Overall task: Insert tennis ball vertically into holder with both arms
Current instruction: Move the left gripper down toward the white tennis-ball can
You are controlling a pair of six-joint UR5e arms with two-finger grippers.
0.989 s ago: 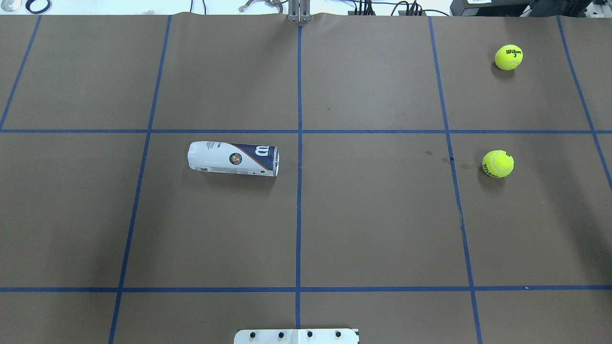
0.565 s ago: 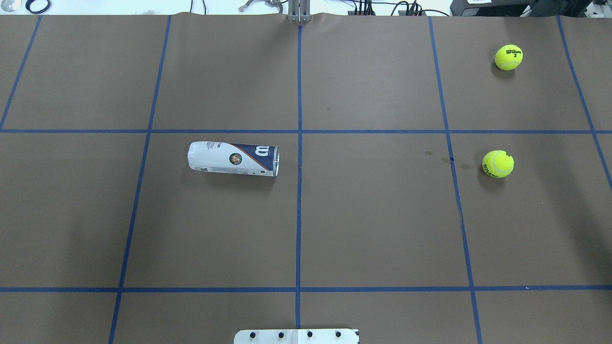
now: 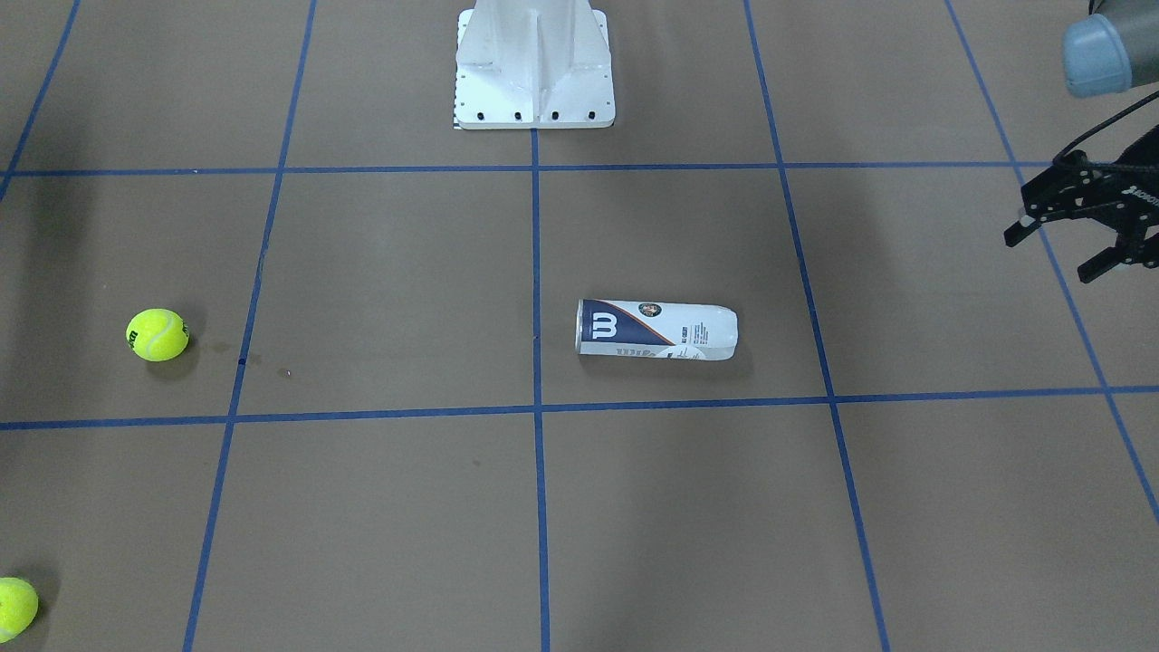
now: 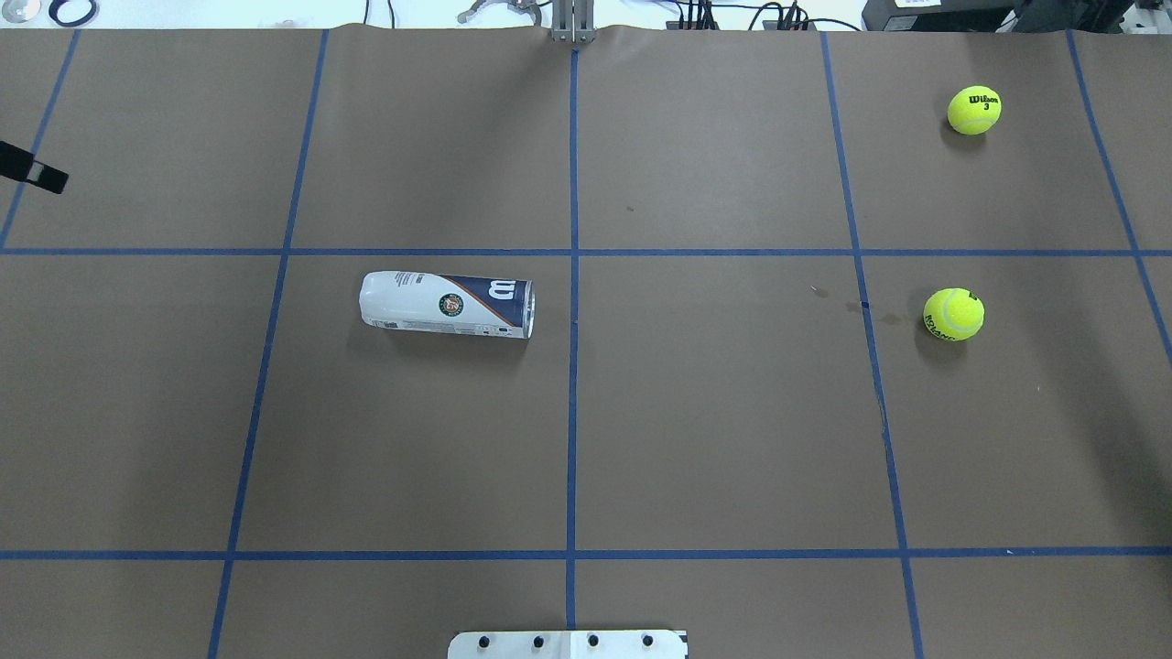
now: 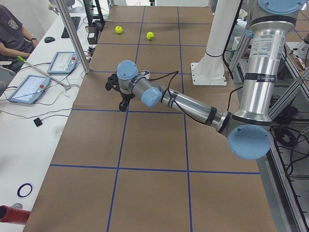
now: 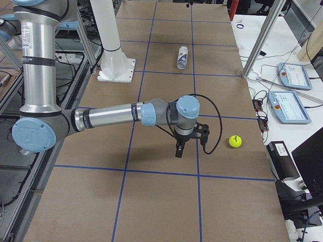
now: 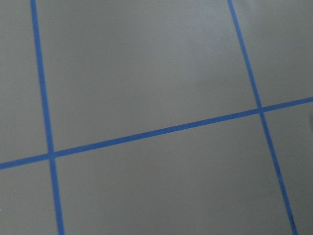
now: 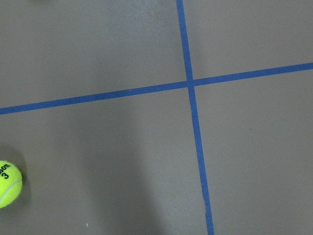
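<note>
The holder [image 4: 447, 304] is a clear can with a white and navy label. It lies on its side left of the table's centre line, its open end toward the centre, and also shows in the front view [image 3: 656, 330]. Two tennis balls lie on the right: one far [image 4: 974, 110], one nearer [image 4: 953, 314]. My left gripper [image 3: 1050, 255] hovers open and empty well to the outer side of the can; one fingertip [image 4: 35, 172] shows at the overhead view's left edge. My right gripper [image 6: 189, 146] hangs over the table near a ball [image 6: 234, 141]; it is open.
The white pedestal base [image 4: 568, 643] stands at the near middle edge of the table. Blue tape lines divide the brown table cover into squares. Operator desks with tablets [image 5: 29, 88] run along the far side.
A black fingertip of my left gripper has come into the overhead view at its left edge. The can and both balls have not moved.
</note>
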